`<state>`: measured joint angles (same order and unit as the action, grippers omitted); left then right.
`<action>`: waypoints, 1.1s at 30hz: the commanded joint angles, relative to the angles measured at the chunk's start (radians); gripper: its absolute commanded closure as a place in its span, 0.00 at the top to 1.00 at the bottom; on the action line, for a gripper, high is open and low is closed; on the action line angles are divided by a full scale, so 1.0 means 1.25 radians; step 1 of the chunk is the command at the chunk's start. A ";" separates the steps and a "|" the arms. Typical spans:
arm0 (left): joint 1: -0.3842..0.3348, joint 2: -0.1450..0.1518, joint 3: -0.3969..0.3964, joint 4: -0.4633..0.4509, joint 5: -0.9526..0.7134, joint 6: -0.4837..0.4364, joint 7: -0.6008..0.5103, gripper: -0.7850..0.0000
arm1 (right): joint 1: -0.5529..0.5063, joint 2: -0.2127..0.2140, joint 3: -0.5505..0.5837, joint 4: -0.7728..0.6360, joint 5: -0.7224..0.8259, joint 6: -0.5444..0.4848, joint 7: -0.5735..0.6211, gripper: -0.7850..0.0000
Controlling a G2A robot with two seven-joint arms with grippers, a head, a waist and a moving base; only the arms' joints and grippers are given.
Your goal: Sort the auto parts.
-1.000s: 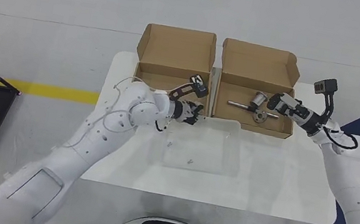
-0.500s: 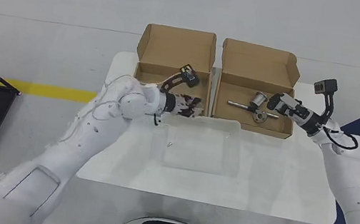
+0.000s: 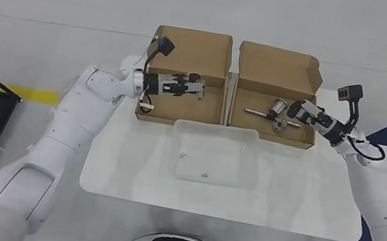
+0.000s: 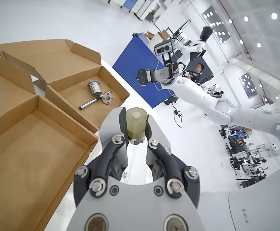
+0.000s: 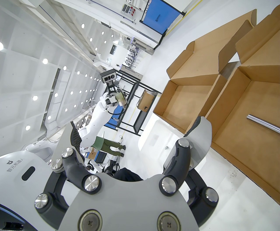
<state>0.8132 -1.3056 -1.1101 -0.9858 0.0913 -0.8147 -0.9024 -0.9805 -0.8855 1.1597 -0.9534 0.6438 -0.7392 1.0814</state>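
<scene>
Left claw (image 4: 135, 115) gripping yellowish cylinder (image 4: 135, 129) above left box (image 3: 210, 113) | right claw (image 5: 136, 123) spread apart over right box (image 3: 255, 100)

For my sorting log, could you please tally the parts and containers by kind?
Metal parts: 3 (rod, disc, roller)
Cylinder, in left pincer: 1
Tiny bits in tray: 2
Boxes: 2
Tray: 1
Total: 9
</scene>
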 commanded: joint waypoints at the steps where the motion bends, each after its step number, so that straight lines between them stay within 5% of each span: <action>1: 0.000 0.000 0.000 0.000 -0.001 0.000 0.000 0.00 | 0.000 0.000 0.000 0.000 0.000 0.000 0.000 1.00; 6: 0.003 0.001 -0.002 0.002 0.000 0.015 0.010 0.00 | 0.000 0.000 0.000 0.000 0.000 0.000 0.000 1.00; 11: -0.020 -0.009 0.016 0.036 -0.137 0.185 -0.045 0.00 | 0.000 0.000 0.000 0.000 0.000 0.000 0.000 1.00; 14: -0.045 -0.024 0.031 0.091 -0.339 0.362 -0.179 0.00 | 0.000 0.000 0.000 0.000 0.000 0.000 0.000 1.00; 18: -0.081 -0.050 0.048 0.195 -0.613 0.716 -0.391 0.00 | 0.000 0.000 0.000 0.000 0.000 0.000 0.000 1.00; 21: -0.108 -0.069 0.076 0.263 -0.709 0.899 -0.487 0.00 | 0.000 0.000 0.000 0.000 0.000 0.000 0.000 1.00; 27: -0.106 -0.095 0.215 0.278 -0.980 0.990 -0.396 0.00 | 0.000 0.000 0.000 0.000 0.000 0.000 0.000 1.00; 33: -0.116 -0.067 0.319 0.237 -1.221 1.061 -0.325 0.00 | 0.000 0.000 0.000 0.000 0.000 0.000 0.000 1.00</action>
<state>0.6715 -1.3990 -0.7299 -0.6815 -1.3575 0.4957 -1.3256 -0.9805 -0.8855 1.1597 -0.9534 0.6438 -0.7392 1.0814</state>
